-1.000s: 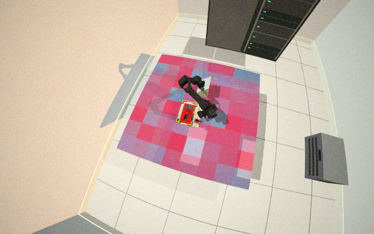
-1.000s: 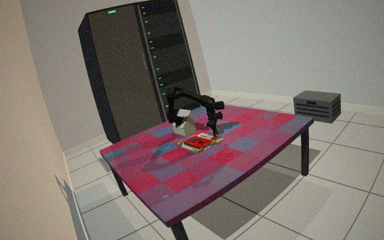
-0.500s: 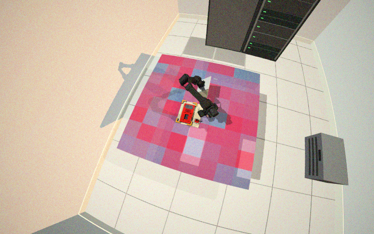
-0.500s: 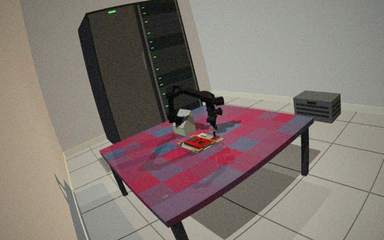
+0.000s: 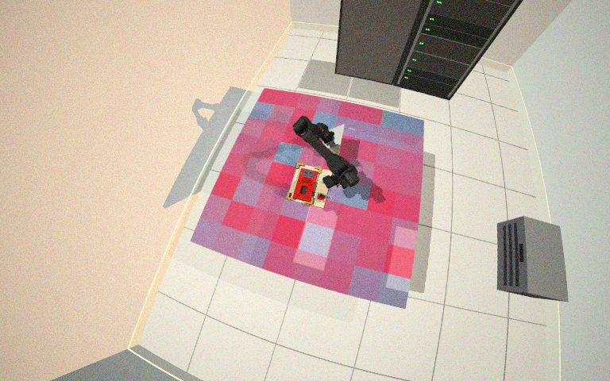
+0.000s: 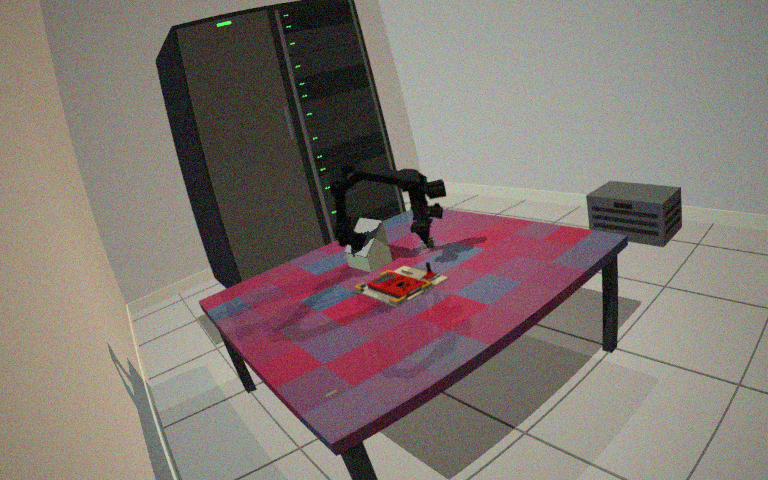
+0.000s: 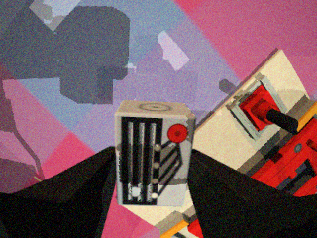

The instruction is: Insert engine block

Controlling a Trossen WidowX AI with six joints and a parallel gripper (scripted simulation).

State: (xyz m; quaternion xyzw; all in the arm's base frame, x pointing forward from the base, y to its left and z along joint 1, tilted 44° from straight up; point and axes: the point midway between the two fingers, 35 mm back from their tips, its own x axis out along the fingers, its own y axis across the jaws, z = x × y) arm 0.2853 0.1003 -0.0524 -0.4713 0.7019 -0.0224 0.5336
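My gripper (image 5: 339, 185) (image 6: 428, 244) (image 7: 152, 156) is shut on the engine block (image 7: 154, 174), a light grey block with dark slots and a red disc on the face toward the wrist camera. In the wrist view the block overlaps the cream board's edge; its height over the table is hard to tell. The red car body (image 5: 306, 182) (image 6: 395, 283) (image 7: 292, 171) lies flat on the board, inside orange corners, beside the gripper. A dark opening (image 5: 303, 190) shows in the car body in the top view. The rib cannot be made out.
On the cream board (image 7: 223, 129) a red piece with a black upright handle (image 7: 282, 120) (image 6: 428, 270) sits in a grey frame, close to the block. A small house with a pale roof (image 6: 369, 254) stands by the arm's base. The patchwork table (image 5: 279, 228) (image 6: 396, 333) carries everything.
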